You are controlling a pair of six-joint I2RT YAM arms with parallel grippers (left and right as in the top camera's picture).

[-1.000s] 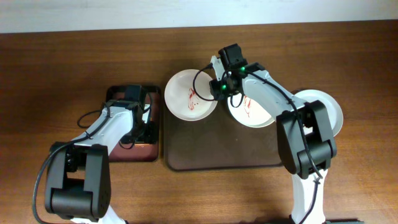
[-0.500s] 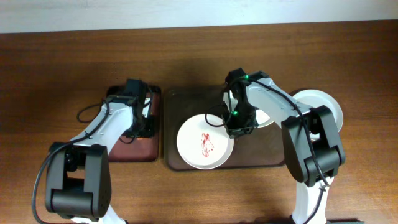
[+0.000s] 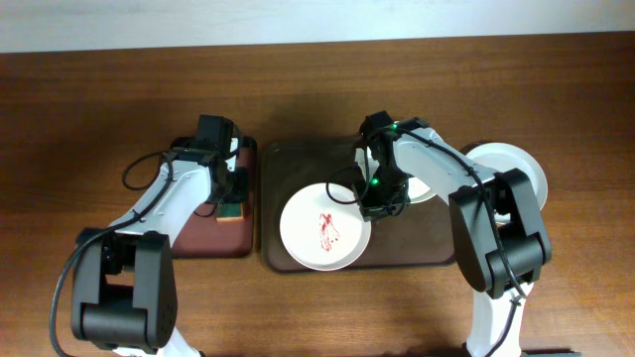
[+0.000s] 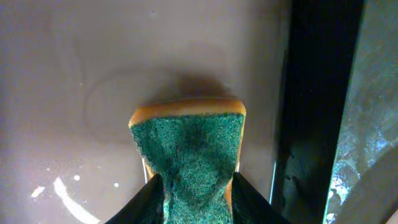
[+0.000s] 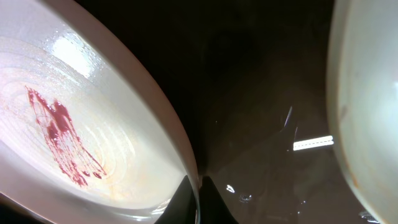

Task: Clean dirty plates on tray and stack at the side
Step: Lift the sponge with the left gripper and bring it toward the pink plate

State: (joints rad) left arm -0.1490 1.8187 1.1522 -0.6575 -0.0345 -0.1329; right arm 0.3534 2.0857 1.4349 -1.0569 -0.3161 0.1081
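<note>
Wiping seems pending: right gripper (image 3: 370, 204) pinches the smeared plate (image 3: 322, 230) on the tray (image 3: 417, 250), left gripper (image 3: 231, 201) clamps the sponge (image 4: 186, 149), white plate (image 3: 522, 173) already aside right

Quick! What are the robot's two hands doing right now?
Left gripper: closed, holding the green sponge.
Right gripper: closed, pinching the rim of the smeared white plate.

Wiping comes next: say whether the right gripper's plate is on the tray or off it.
On: the plate sits over the tray floor, right gripper shut on its edge.
</note>
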